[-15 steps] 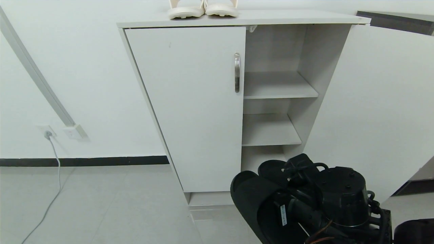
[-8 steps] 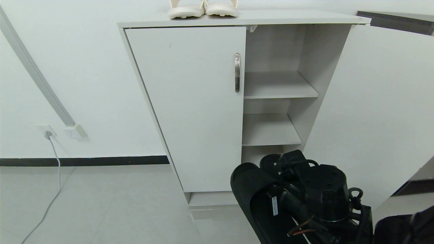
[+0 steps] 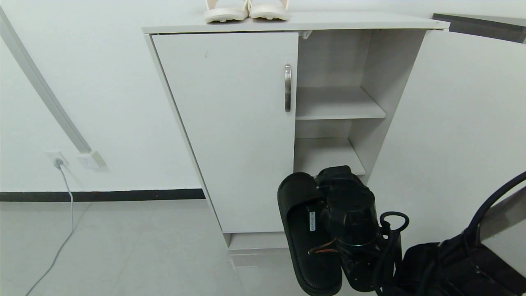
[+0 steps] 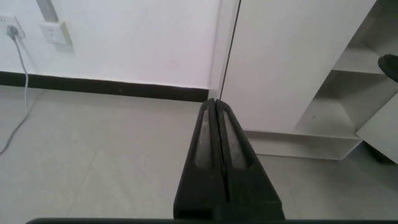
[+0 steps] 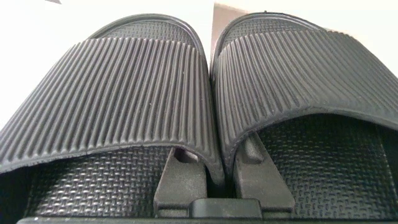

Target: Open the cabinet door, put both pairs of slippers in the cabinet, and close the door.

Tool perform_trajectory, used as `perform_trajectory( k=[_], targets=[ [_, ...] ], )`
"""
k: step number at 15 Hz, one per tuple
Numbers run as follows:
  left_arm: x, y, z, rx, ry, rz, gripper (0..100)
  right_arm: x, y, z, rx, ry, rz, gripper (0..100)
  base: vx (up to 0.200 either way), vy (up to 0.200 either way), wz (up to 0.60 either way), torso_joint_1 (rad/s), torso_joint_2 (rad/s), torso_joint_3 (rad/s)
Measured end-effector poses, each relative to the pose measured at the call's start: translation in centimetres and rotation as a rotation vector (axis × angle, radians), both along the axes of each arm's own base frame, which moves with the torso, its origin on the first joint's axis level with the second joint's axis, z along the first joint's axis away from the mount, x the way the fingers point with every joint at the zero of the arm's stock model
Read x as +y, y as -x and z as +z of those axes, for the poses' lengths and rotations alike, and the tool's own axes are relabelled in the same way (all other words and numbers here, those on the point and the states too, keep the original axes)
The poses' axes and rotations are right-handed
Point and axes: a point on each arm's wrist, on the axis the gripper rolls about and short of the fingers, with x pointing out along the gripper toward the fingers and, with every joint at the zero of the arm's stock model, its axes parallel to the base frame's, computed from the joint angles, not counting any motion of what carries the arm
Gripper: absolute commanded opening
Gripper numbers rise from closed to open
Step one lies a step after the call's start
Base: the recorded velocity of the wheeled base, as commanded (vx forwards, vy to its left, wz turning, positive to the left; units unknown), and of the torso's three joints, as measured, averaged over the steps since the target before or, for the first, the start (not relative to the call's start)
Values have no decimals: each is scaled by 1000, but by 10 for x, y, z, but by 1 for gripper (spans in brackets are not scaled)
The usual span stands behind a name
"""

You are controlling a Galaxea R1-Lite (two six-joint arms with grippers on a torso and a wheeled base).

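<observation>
Evidently the black slippers (image 5: 143,81) have ribbed straps; pebbled footbeds.

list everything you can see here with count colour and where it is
cabinet: one, white, against the wall
closed door: one, white, left half, with a silver handle
open door: one, white, swung out on the right
shelves: two, white, inside the open half
black slippers: one pair, black, held low before the open half
cream slippers: one pair, cream, on top of the cabinet
wall sockets: two, white, low on the left wall, grey cable plugged into the left one
right gripper: one, black, shut on the black slippers
left gripper: one, black, shut, over the floor
</observation>
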Motion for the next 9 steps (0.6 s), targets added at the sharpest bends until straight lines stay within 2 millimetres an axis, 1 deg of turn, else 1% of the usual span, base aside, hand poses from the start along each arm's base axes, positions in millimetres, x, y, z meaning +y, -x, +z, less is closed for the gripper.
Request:
perform_trajectory(
  k=[6, 9],
  targets=[
    [0, 0, 0, -1, 3, -1, 0, 6, -4, -11, 16, 15, 0, 0, 0, -200, 0, 5, 4, 2],
    [0, 0, 0, -1, 8, -1, 0, 5, -7, -16, 25, 25, -9, 0, 0, 0, 0, 0, 0, 0]
  ],
)
